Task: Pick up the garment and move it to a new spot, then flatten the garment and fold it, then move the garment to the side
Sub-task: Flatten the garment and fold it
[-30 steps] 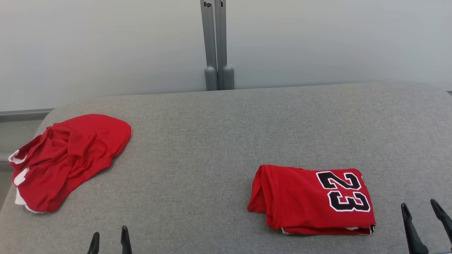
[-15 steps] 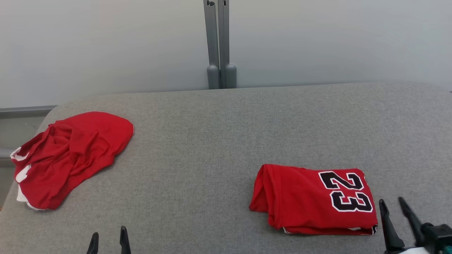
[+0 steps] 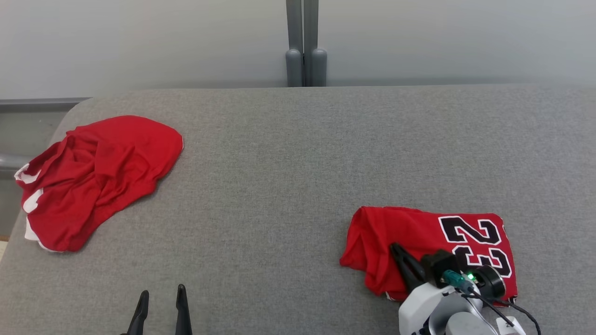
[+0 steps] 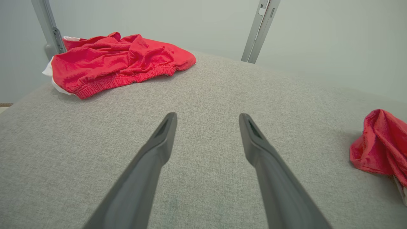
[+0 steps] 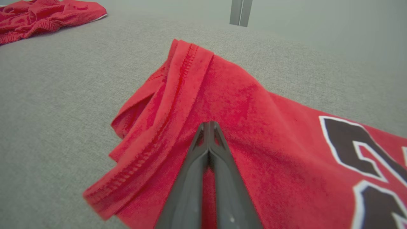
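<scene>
A folded red garment (image 3: 419, 230) with a black "23" lies at the right front of the grey padded table (image 3: 279, 186). My right gripper (image 3: 396, 247) is shut, its tips resting on top of the garment's left part. In the right wrist view the fingers (image 5: 209, 123) meet over the red cloth (image 5: 254, 127), with no fabric visibly between them. My left gripper (image 3: 162, 292) stands open near the front edge, over bare table (image 4: 207, 116). The garment's folded end (image 4: 378, 146) shows at the right of the left wrist view.
A second, crumpled red garment with white trim (image 3: 98, 177) lies at the table's left edge (image 4: 120, 63), also far off in the right wrist view (image 5: 47, 16). A grey post (image 3: 305, 42) stands behind the table's far edge against a pale wall.
My right gripper came in from the lower right over the folded garment and went from open to shut. The head camera has tilted down. The left gripper stays open in place.
</scene>
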